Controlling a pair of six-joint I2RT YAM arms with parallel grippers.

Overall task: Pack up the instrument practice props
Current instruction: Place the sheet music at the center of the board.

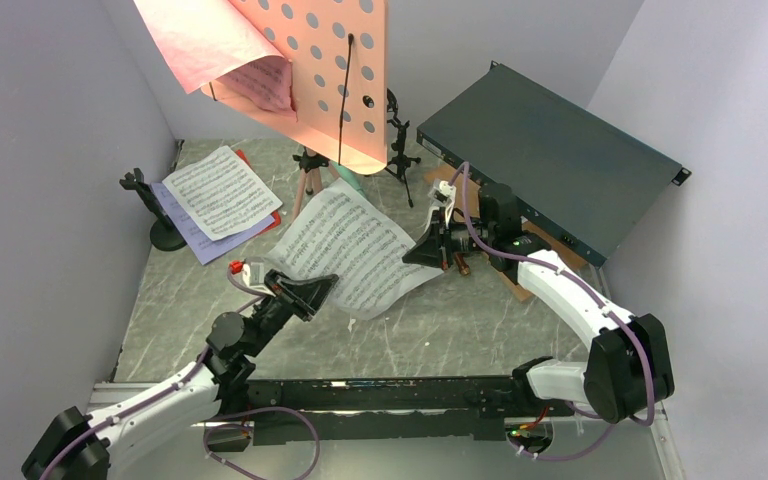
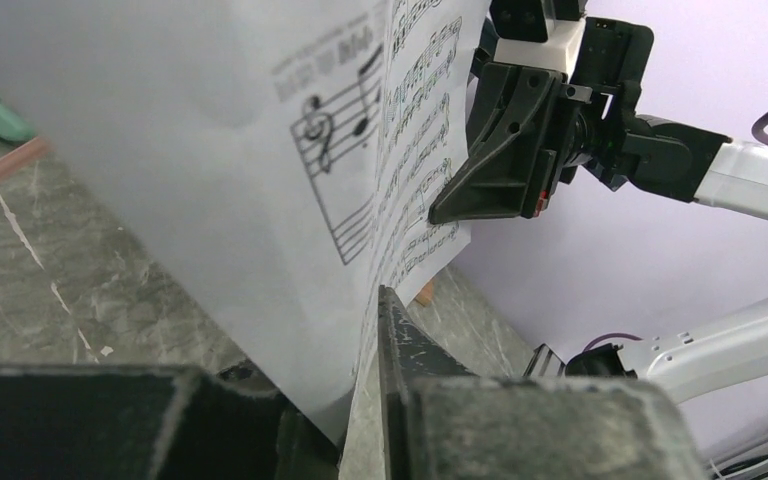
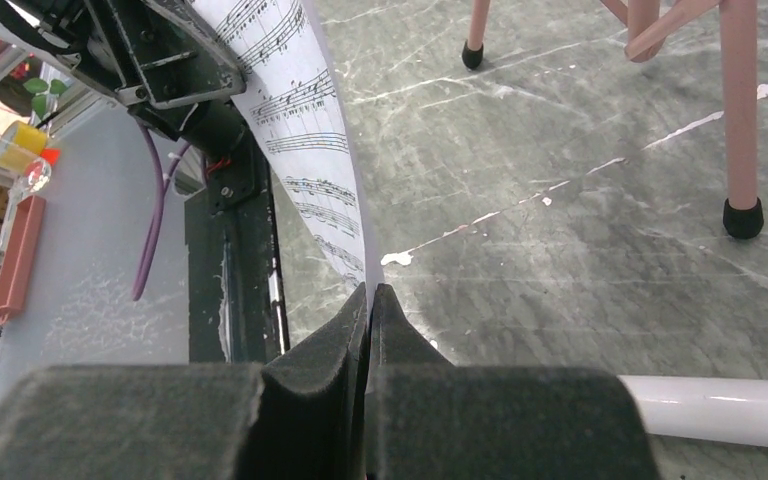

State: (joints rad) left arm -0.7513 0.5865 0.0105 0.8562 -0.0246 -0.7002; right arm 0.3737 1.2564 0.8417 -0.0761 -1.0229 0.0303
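Observation:
A white sheet-music page hangs arched above the table between both grippers. My left gripper is shut on its near-left corner; in the left wrist view the page hides one fingertip. My right gripper is shut on its right edge. The pink perforated tripod stands at the back. White, lavender and red pages are stacked at left. Black mounts stand at far left and behind the stand. A green microphone lies under the stand. A white cylinder lies by my right gripper.
The dark green metal box fills the back right, with the brown wooden board under its near edge. Grey walls close in on the left, back and right. The tripod's pink legs stand close ahead of my right gripper.

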